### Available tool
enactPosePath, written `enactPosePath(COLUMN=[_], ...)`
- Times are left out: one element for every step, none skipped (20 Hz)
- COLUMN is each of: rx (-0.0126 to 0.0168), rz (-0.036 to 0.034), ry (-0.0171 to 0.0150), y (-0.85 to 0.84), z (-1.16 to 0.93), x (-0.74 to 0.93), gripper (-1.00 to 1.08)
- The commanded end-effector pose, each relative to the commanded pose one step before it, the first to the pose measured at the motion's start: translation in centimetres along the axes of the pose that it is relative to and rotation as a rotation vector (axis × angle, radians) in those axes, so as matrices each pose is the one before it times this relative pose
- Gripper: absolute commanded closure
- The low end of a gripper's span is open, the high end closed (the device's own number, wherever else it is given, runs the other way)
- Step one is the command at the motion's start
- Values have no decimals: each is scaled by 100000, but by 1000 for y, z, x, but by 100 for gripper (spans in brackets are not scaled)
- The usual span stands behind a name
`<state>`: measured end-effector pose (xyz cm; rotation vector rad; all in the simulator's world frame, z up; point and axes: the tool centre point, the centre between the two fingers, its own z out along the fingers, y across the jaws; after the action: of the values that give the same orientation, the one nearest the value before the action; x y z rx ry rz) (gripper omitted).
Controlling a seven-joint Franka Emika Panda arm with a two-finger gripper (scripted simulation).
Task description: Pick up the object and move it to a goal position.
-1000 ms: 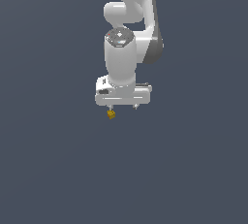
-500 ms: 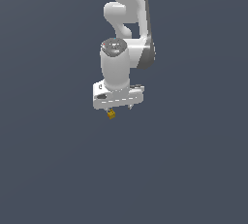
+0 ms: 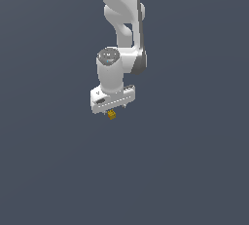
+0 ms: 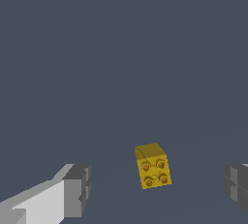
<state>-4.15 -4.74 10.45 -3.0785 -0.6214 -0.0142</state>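
Right now the gripper points straight down from the white arm over a plain dark grey floor. Its jaws are spread wide: in the wrist view one grey finger pad sits well apart from the other pad, and neither touches anything. The small yellow block lies between the two pads, about midway, with clear gaps on both sides. Its face toward the camera shows four round darker studs, and it sits slightly turned relative to the line between the pads. In the exterior view the block appears just under the gripper's white body; whether it rests on the floor cannot be told there.
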Motion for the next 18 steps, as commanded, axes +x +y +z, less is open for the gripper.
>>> enactPosePath(rx=[-38,8,12,15,18,19,20,20,19,17,15,13,10,8,5,2,20,0], rz=[-5219,-1746,-1626,-1506,-1388,-1268,-1148,-1028,-907,-786,-665,-547,-420,-308,-182,-69,430,0], ry=[-238,-94,-85,-76,-68,-60,-53,-46,-40,-33,-28,-22,-17,-12,-7,-3,-26,0], y=[157,31,21,12,4,-1,-5,-8,-10,-11,-10,-11,-6,-9,-4,-5,14,0], z=[902,307,284,261,239,217,195,174,153,132,111,91,70,50,30,10,-42,34], x=[-844,-296,-277,-258,-237,-217,-197,-176,-155,-134,-114,-92,-74,-50,-31,-7,36,-2], gripper=[-92,-92,-92,-92,-92,-92,-92,-92,-92,-92,-92,-92,-92,-92,-92,-92,-92,-92])
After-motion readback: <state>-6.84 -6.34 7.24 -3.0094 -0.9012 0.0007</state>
